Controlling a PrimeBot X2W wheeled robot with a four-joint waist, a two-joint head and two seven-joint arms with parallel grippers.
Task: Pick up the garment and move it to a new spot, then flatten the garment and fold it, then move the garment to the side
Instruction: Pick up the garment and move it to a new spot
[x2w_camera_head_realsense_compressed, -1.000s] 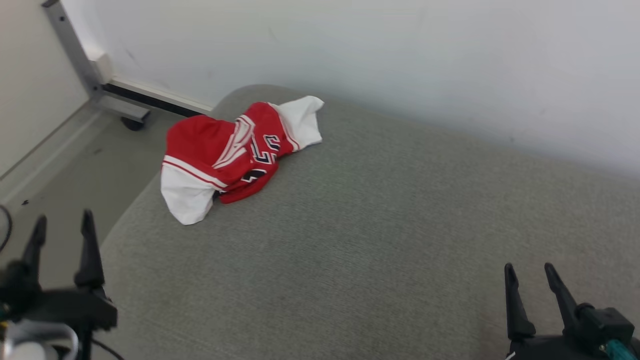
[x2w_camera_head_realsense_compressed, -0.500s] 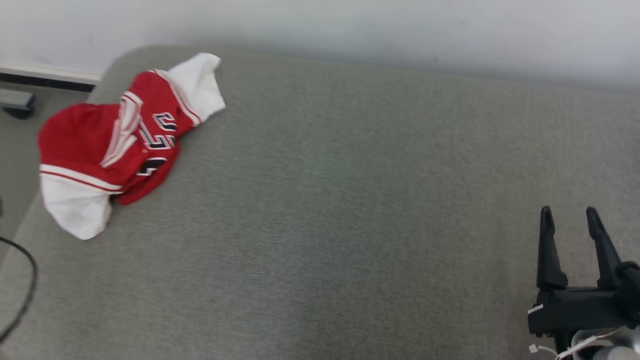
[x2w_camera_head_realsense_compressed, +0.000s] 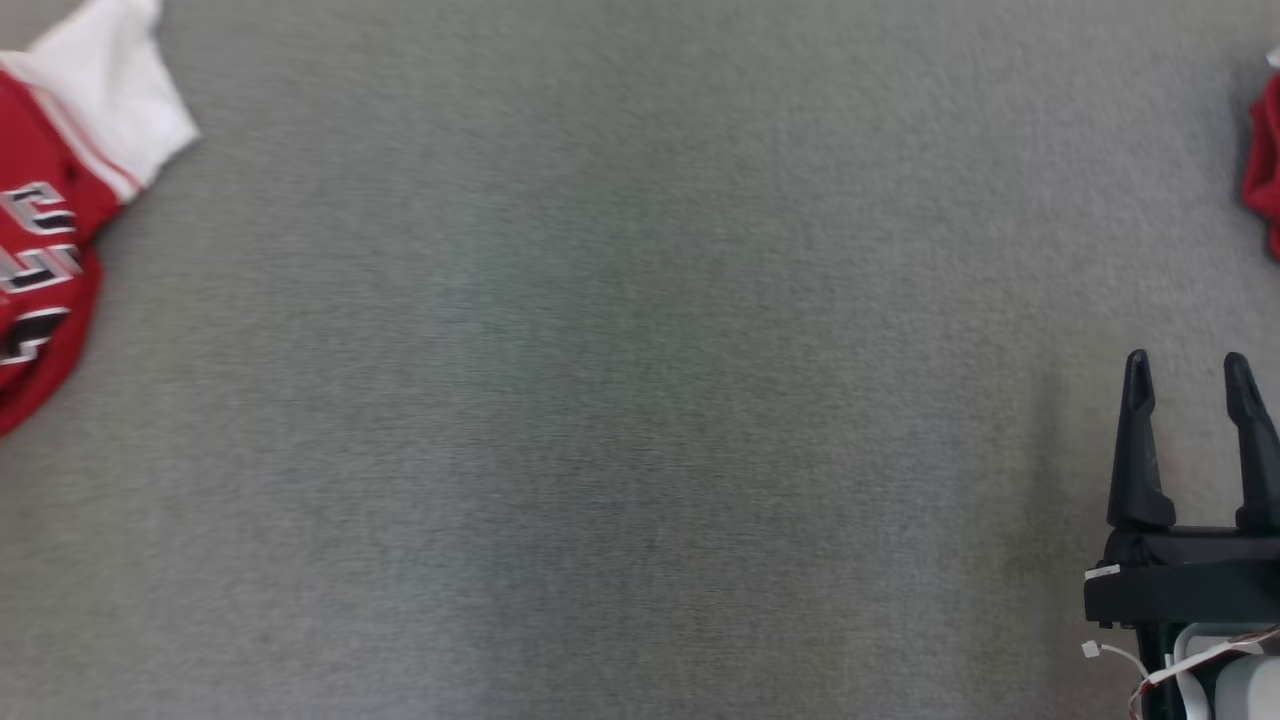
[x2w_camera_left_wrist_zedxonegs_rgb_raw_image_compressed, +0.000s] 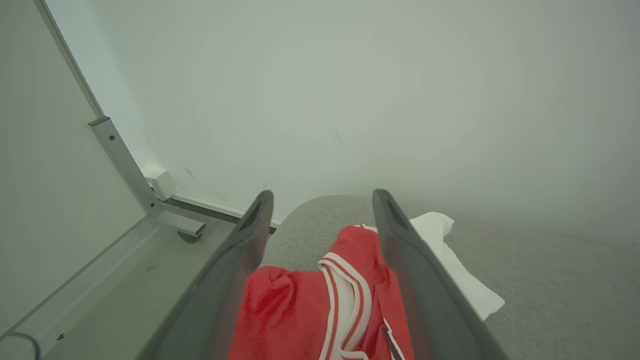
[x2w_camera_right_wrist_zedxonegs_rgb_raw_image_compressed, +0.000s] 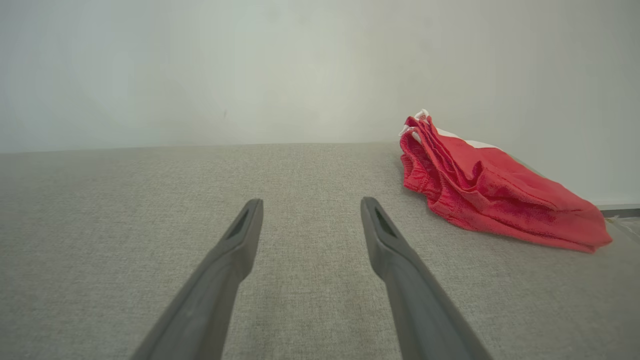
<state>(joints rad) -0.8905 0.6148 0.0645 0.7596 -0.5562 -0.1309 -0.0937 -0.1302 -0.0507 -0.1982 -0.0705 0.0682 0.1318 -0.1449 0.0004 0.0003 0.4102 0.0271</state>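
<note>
The left tool (x2w_camera_left_wrist_zedxonegs_rgb_raw_image_compressed: 322, 195) points toward the pale wall (x2w_camera_left_wrist_zedxonegs_rgb_raw_image_compressed: 350, 100) at 12 o'clock in its wrist view. Its two dark fingers are spread wide with nothing gripped. The garment (x2w_camera_left_wrist_zedxonegs_rgb_raw_image_compressed: 300, 310), a red jersey with white sleeves and white-striped trim, lies crumpled in the gap between them, low in the frame. The fingers do not touch the cloth. One white sleeve spills out past the finger at 4 o'clock.

The garment sits on the rounded corner of the grey cushion (x2w_camera_left_wrist_zedxonegs_rgb_raw_image_compressed: 320, 220). At 9 o'clock of that corner the cushion ends and drops to the floor (x2w_camera_left_wrist_zedxonegs_rgb_raw_image_compressed: 100, 300), where a slanted metal frame leg (x2w_camera_left_wrist_zedxonegs_rgb_raw_image_compressed: 125, 165) stands on a caster against the wall. A dark cable (x2w_camera_left_wrist_zedxonegs_rgb_raw_image_compressed: 25, 340) curls at 8 o'clock.

In the head view the garment (x2w_camera_head_realsense_compressed: 50, 250) is cut off by the frame edge at 9 to 10 o'clock, with black-and-white numerals showing on the red. From there a wide bare stretch of cushion (x2w_camera_head_realsense_compressed: 620, 380) runs across the middle.

The right tool (x2w_camera_head_realsense_compressed: 1186, 360) stands at 4 o'clock in the head view, fingers pointing to 12 and parted wide, holding nothing. In its own wrist view the right tool (x2w_camera_right_wrist_zedxonegs_rgb_raw_image_compressed: 311, 201) reaches level and low over bare cushion toward the wall, where the cushion's far edge runs straight across.

A second red cloth (x2w_camera_right_wrist_zedxonegs_rgb_raw_image_compressed: 490, 195) with white trim lies heaped at 2 o'clock of the fingers, well apart from them, near the cushion's right end. In the head view this cloth (x2w_camera_head_realsense_compressed: 1265, 170) shows at 2 o'clock, cut by the frame edge.
</note>
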